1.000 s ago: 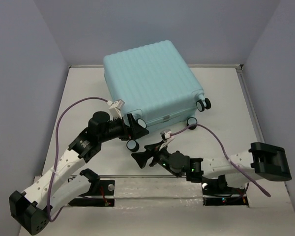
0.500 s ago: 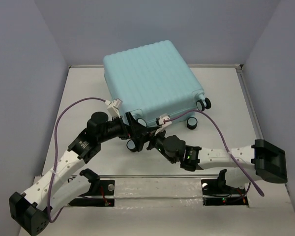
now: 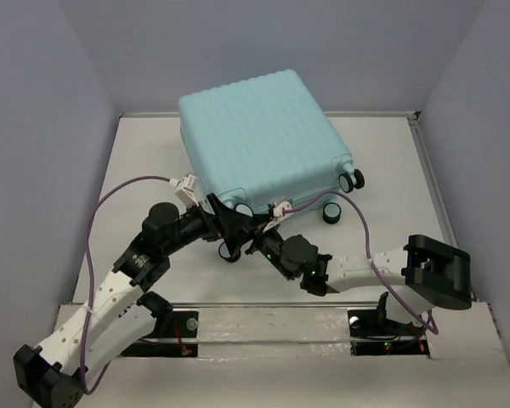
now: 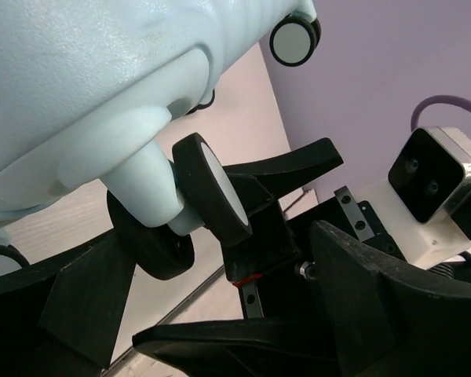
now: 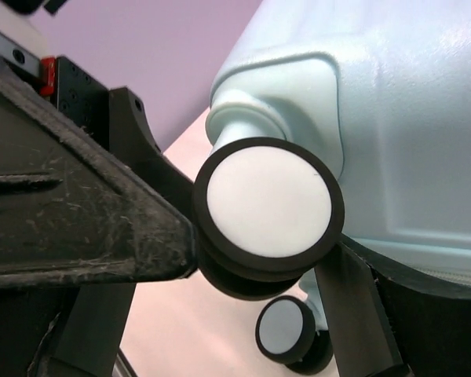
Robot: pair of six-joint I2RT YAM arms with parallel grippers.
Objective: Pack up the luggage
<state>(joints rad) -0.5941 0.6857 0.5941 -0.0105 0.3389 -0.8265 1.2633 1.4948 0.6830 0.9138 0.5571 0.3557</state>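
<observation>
While the luggage [image 3: 259, 140] lies closed at the upper centre of the table [image 3: 144, 161], the left gripper [image 3: 227, 228] and right gripper [image 3: 257, 235] both straddle its lower-left caster wheel [image 5: 268, 208], jaws spread and grasping nothing. This looks like positioning the case; next, one gripper needs to clamp that wheel squarely.

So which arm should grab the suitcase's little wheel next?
Right, I think: its open pincer has the black-and-white caster wheel of the pale blue ribbed suitcase between its fingers. The left pincer crowds the same wheel.
</observation>
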